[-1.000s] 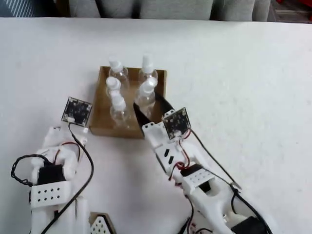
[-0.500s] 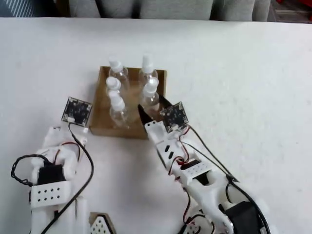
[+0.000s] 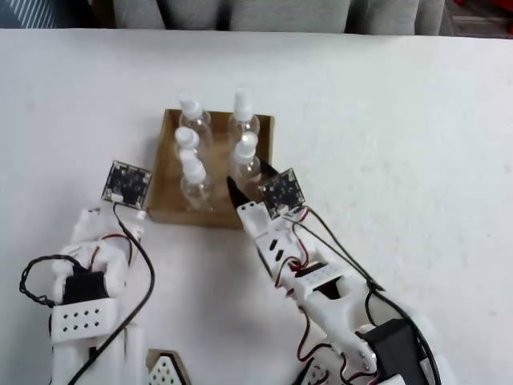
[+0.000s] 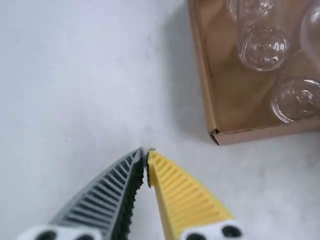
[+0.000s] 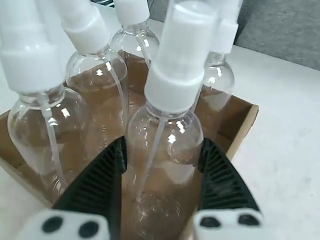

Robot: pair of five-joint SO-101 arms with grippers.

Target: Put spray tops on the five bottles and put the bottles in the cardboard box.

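A shallow cardboard box (image 3: 163, 200) sits mid-table with several clear bottles standing in it, each with a white spray top. My right gripper (image 3: 250, 178) is at the box's near right corner. Its black jaws press both sides of the nearest bottle (image 3: 245, 158), which stands upright in the box. In the right wrist view the same bottle (image 5: 165, 160) sits between the gripper (image 5: 161, 142) jaws, with other bottles (image 5: 92, 95) behind it. My left gripper (image 4: 147, 152) rests shut and empty on the table beside the box's (image 4: 225, 100) near left corner.
White tabletop surrounds the box on all sides. My left arm (image 3: 88, 273) lies near the front left, and my right arm (image 3: 321, 297) stretches from the front right towards the box. Grey chair backs (image 3: 240, 12) line the far edge.
My right gripper's jaws have stayed around the near right bottle, and the arm has shifted slightly towards the box. My left arm has not moved.
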